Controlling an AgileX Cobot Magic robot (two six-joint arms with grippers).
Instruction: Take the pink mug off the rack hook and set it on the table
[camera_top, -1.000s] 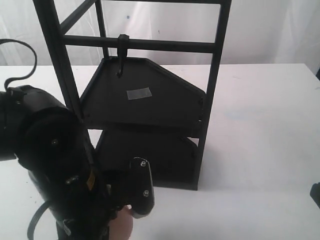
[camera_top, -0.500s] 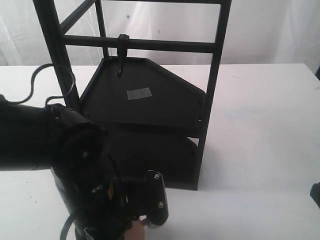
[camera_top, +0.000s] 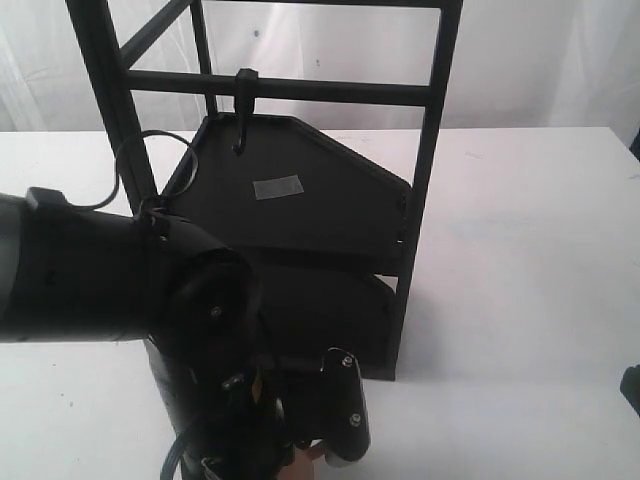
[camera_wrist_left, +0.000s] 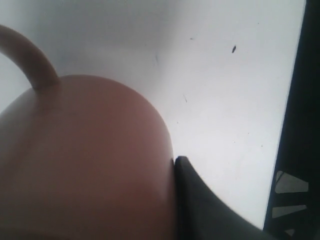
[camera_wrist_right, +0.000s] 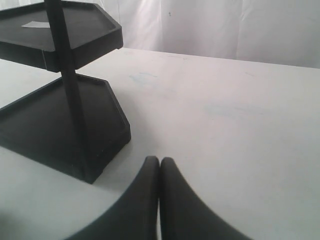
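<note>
At the near left, the left arm (camera_top: 110, 290) is seen bent low over the table (camera_top: 520, 260), its dark bulk blocking much of the near corner. Under it, the left gripper (camera_top: 338, 440) is pointed down at the near edge of the scene. It is pinched on the pink mug (camera_wrist_left: 85, 160). In the left wrist view one black finger (camera_wrist_left: 200, 205) is pressed flat against the mug's wall, while the other finger is hidden behind the mug. The loop handle (camera_wrist_left: 25, 55) is turned away from that finger. From the exterior camera only a sliver of pink is caught beside the gripper. Whether the mug's base is touching the tabletop cannot be told.

Further along, the rack (camera_top: 420, 200) stands upright at the middle of the table, two angular black shelves stacked inside its frame. The rack hook (camera_top: 243, 110) is seen on the horizontal bar a little left of the upper middle of the frame, with nothing hung from it. A pale patch (camera_top: 277, 187) is stuck on the upper shelf.

At the right, open white tabletop is shown. The right gripper (camera_wrist_right: 159, 161) is held low over it, well apart from the mug, its two fingers pressed together with nothing between them.
</note>
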